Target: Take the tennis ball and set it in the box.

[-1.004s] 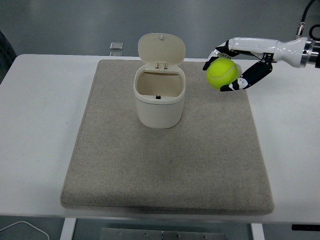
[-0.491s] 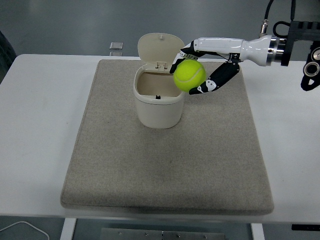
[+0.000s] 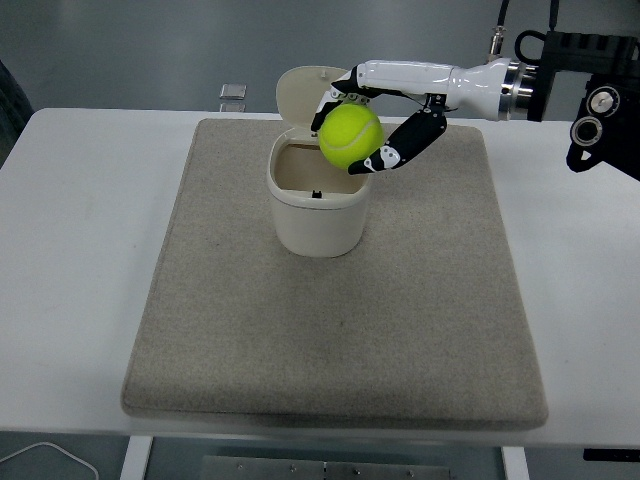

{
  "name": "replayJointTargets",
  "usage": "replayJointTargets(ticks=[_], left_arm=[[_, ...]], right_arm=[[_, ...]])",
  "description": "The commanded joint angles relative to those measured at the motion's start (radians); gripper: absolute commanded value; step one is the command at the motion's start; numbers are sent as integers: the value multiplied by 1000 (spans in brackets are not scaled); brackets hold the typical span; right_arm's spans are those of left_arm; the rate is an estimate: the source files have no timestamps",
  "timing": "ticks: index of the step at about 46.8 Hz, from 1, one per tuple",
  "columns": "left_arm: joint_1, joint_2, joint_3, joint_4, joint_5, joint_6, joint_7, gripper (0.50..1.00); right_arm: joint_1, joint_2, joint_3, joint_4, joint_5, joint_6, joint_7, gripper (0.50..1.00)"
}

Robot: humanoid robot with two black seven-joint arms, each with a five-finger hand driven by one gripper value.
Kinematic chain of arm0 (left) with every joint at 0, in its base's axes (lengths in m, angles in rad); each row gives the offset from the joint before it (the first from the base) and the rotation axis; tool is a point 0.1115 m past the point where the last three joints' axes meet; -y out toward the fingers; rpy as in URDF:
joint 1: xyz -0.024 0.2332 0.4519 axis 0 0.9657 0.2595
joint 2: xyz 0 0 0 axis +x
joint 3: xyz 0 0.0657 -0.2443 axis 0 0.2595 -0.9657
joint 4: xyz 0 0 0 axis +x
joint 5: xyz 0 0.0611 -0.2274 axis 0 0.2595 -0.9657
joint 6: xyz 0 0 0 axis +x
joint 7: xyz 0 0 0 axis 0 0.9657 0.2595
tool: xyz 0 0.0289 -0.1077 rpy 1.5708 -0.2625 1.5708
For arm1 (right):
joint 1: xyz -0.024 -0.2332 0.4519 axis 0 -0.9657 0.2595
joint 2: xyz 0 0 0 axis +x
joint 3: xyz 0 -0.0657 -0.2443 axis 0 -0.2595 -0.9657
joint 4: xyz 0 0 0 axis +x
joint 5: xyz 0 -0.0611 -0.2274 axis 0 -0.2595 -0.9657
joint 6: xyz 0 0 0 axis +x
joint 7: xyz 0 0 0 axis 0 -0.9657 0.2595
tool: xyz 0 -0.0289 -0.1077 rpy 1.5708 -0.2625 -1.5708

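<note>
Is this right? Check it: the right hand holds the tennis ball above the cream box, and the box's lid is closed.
Not quite. The lid is open, tipped back behind the cream box, as the head view shows. The rest stands: the right hand holds the tennis ball above the box's open mouth.

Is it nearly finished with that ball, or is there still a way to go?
Nearly. Done: the tennis ball is off the mat, gripped in the right hand. In hand: it hangs over the right rim of the open cream box, whose lid is up. Left: centre it over the opening and let go.
</note>
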Motion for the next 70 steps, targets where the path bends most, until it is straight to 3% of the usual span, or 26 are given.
replayJointTargets(ticks=[1,7,17,29,32,35,62,70], left_arm=[[0,0,0,1,-1,-1,0,992],[0,0,0,0,0,1,0,992],[0,0,0,0,0,1,0,990],[0,0,1,0,0,-1,0,992],[0,0,0,1,0,-1,0,992],[0,0,0,0,0,1,0,992],[0,0,0,1,0,1,0,992],[0,0,0,0,0,-1,0,992]], right_arm=[[0,11,1,-1,28,-3,-5,507],[5,46,-5,-15,32,-16,-36,519],[2,78,-18,-37,31,-61,-42,543],[-3,86,-28,-43,20,-67,-42,615],[-3,86,-36,-43,19,-69,-42,660],[-3,86,-42,-44,19,-75,-42,674],[-3,92,-71,-57,14,-81,-42,723],[-6,92,-73,-57,14,-81,-42,833]])
